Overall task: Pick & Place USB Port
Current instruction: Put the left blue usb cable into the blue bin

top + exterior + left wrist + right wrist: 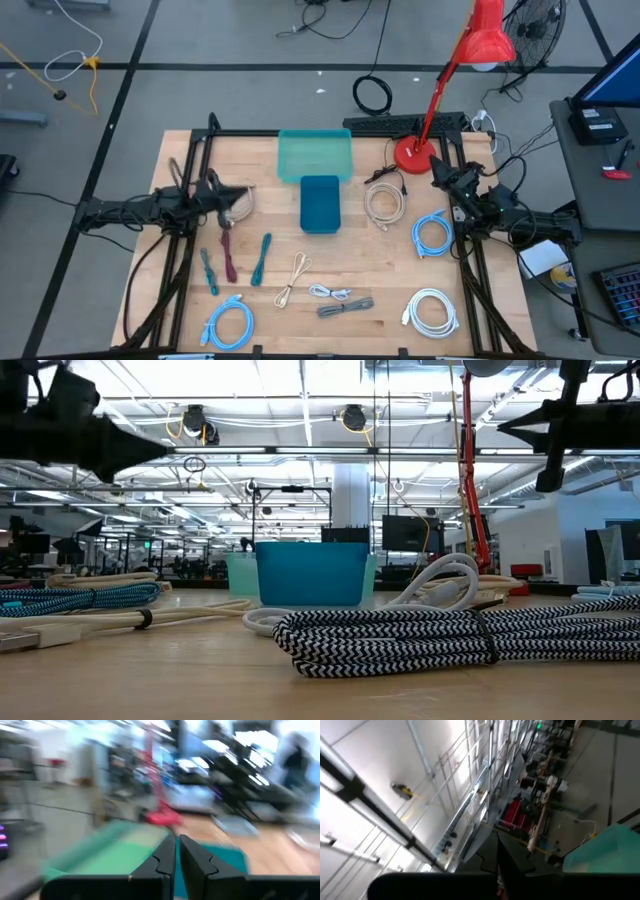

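Note:
Several coiled USB cables lie on the wooden table: a white coil (385, 205), a blue coil (432, 232), another white one (432, 310), a blue one (230, 325) and a black-and-white braided bundle (343, 303) (450, 638). A dark blue bin (320, 203) (310, 573) stands before a pale teal bin (315, 155). My left gripper (225, 198) (176, 855) hovers above the table's left side, shut and holding nothing. My right gripper (440, 170) (497, 860) is raised near the lamp base, tipped upward, with its fingers together.
A red desk lamp (415, 152) stands at the far right of the table. Loose teal (262, 258), maroon (228, 250) and beige (293, 278) cables lie on the near left part. A pale coil (240, 203) lies under the left gripper. Black frame rails run along both sides.

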`<action>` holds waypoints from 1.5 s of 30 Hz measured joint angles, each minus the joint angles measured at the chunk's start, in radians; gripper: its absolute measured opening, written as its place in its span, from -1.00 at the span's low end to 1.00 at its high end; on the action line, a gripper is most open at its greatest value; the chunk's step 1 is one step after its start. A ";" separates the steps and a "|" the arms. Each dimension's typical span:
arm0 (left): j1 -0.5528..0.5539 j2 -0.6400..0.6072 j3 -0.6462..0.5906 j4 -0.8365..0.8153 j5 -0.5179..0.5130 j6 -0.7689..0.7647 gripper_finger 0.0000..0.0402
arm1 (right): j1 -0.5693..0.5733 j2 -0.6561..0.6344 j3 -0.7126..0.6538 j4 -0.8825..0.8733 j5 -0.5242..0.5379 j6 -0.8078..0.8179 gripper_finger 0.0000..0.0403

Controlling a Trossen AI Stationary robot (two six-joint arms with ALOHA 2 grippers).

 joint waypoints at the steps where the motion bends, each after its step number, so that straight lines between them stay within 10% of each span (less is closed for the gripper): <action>1: 0.000 0.000 0.000 0.056 -0.048 -0.003 -0.87 | 0.000 0.000 0.000 0.000 0.016 0.006 -1.00; 10: 0.002 0.000 0.001 0.760 -0.333 -0.618 -0.87 | 0.000 0.000 0.000 0.034 0.107 -0.007 -1.00; 21: 0.002 0.127 0.291 0.696 0.156 -0.572 -0.87 | 0.000 0.080 0.063 0.189 0.011 -0.165 -0.57; 25: 0.002 0.259 0.587 0.386 0.300 -0.390 -0.87 | 0.000 0.192 0.190 0.213 -0.102 -0.265 -0.24; 30: 0.002 0.460 1.022 -0.397 0.181 -0.353 -0.87 | 0.000 0.387 0.391 0.170 -0.283 -0.371 0.09; 35: 0.001 0.672 1.322 -0.814 0.163 -0.324 -0.74 | 0.000 0.585 0.600 -0.069 -0.425 -0.398 0.25; 45: 0.088 0.923 1.470 -1.472 0.033 -0.513 -0.01 | -0.001 0.834 0.755 -0.399 -0.450 -0.384 0.26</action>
